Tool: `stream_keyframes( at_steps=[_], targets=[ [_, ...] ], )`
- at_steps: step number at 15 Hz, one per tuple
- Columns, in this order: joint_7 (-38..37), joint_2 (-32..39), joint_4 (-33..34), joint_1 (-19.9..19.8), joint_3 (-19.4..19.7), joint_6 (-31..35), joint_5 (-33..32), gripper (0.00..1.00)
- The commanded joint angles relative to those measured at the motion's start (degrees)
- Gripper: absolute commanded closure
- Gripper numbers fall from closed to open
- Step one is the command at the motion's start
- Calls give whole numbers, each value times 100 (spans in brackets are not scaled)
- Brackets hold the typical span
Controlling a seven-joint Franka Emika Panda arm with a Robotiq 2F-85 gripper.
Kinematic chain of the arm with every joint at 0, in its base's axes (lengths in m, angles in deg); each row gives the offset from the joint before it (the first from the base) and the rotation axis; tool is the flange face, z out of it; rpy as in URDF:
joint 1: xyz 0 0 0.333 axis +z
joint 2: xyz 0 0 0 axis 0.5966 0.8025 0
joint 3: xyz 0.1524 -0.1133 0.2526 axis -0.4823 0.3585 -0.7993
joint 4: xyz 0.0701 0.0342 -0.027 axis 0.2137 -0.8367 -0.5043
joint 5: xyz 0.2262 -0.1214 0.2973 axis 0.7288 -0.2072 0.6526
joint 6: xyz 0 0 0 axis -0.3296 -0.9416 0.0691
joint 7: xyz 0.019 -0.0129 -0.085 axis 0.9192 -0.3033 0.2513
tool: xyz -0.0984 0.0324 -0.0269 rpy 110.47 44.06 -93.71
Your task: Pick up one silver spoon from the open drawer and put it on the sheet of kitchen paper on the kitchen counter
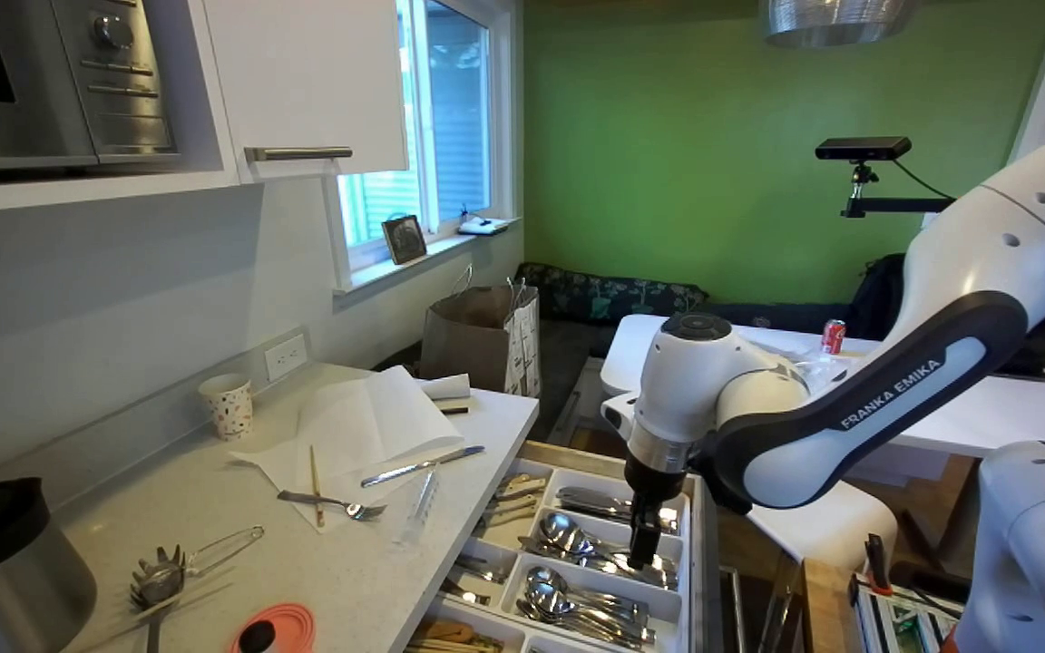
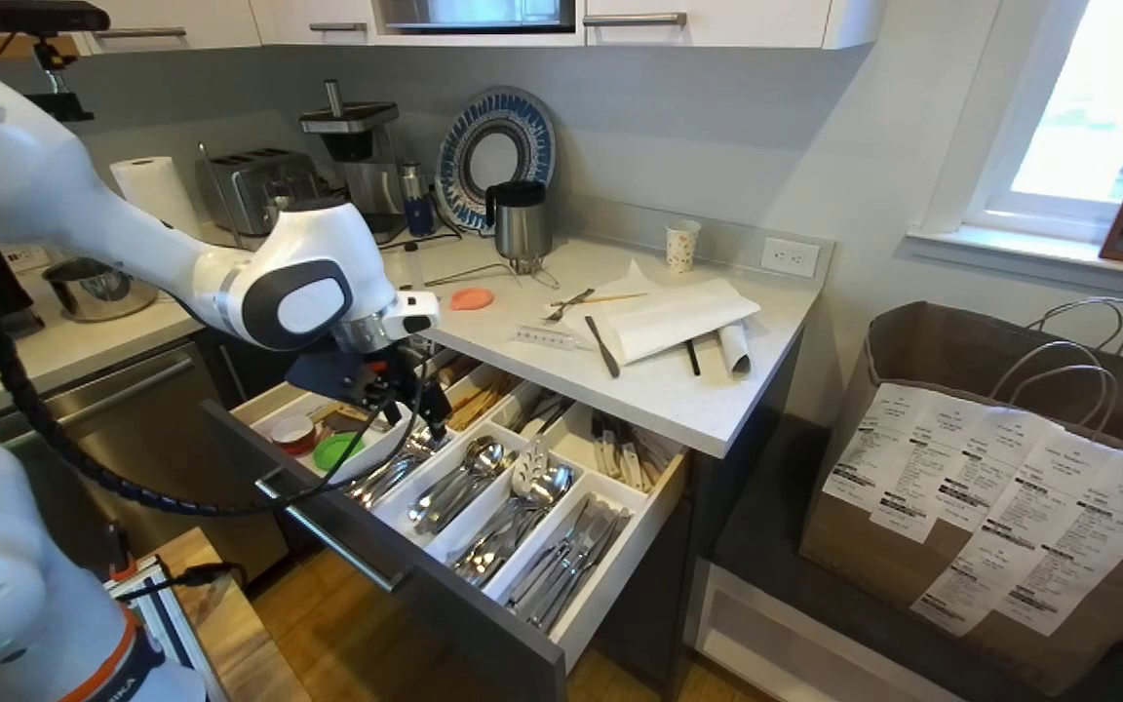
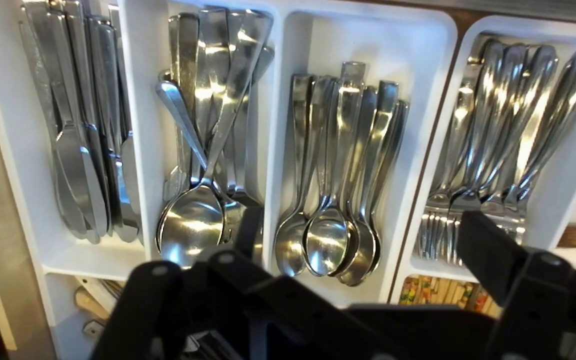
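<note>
The jaws stood wide apart over the open drawer (image 1: 707, 562).
In an exterior view, left to right: a patterned cup (image 1: 228, 408) stood on the pale surface (image 1: 350, 571); beside it lay the creased sheet of kitchen paper (image 1: 386, 408), a fork (image 1: 334, 502) crossing a thin stick (image 1: 315, 472) at its edge and a table knife (image 1: 423, 465) farther right; the drawer came next, jaws pointed down over it. In the wrist view, left to right: knives (image 3: 75, 165), large silver spoons (image 3: 193, 220), small silver spoons (image 3: 325, 240) and forks (image 3: 488, 100) lay inside the drawer, partitioned by kind; the small silver spoons showed between the jaws, whose height above them could not be judged.
</note>
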Motion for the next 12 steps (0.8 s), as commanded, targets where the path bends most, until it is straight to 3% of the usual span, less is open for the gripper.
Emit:
stream_keyframes(
  at_steps=[1, 5, 6, 7, 12],
  targets=[
    [-464, 715, 137, -207, -35, 519, -96, 0],
    [-635, 1475, 260, -335, 30, 1304, -187, 0],
    [-711, 1653, 323, -392, 18, 1363, -342, 0],
    [-464, 1175, 121, -242, 59, 1155, -84, 0],
    [-550, 1609, 322, -285, 90, 1283, -187, 0]
  ],
)
